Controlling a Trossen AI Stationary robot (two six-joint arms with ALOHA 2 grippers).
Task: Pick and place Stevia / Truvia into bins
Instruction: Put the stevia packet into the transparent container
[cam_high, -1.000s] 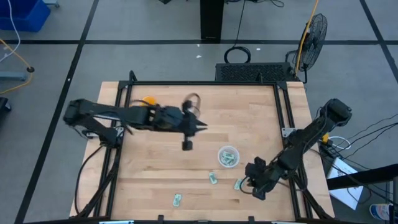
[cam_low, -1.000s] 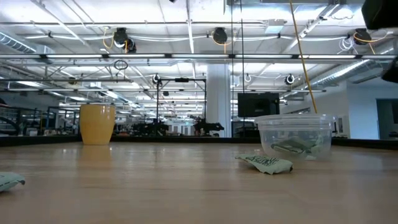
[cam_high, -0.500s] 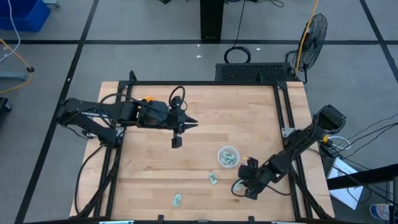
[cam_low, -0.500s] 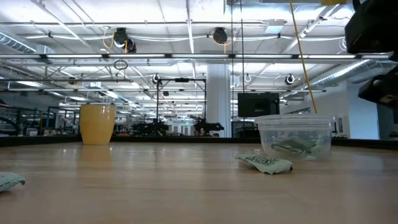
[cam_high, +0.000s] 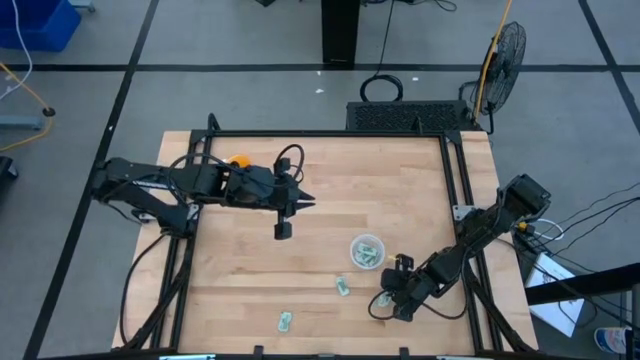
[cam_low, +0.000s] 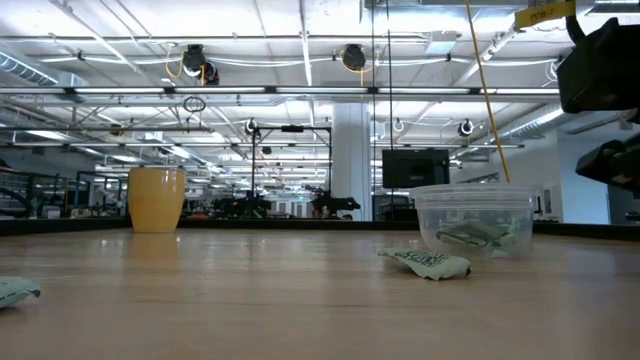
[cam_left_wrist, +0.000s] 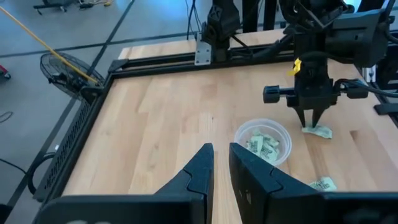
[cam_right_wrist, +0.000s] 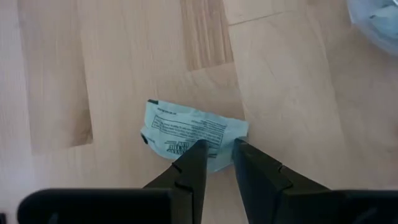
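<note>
Green-and-white sachets lie flat on the wooden table: one (cam_high: 343, 287) near the clear cup, one (cam_high: 286, 321) by the near edge, one (cam_right_wrist: 189, 130) under my right gripper. The clear cup (cam_high: 367, 252) stands upright and holds several sachets (cam_left_wrist: 261, 144). My right gripper (cam_right_wrist: 217, 149) hangs over that sachet with its fingers pointing down and slightly open; I cannot tell whether the tips reach the paper. My left gripper (cam_high: 303, 200) is slightly open and hovers over the table's middle-left, far from the sachets.
An orange cup (cam_high: 239, 161) stands near the far-left corner, beside my left arm. Black rails (cam_high: 455, 180) frame the table. Bare wood lies between the two arms. In the low view one sachet (cam_low: 425, 262) lies in front of the clear cup (cam_low: 475, 218).
My right gripper has moved toward the table's left and come down over the sachet by the clear cup; it now shows at the right of the low view. My left gripper has drawn back toward the table's left. No sachet has moved.
</note>
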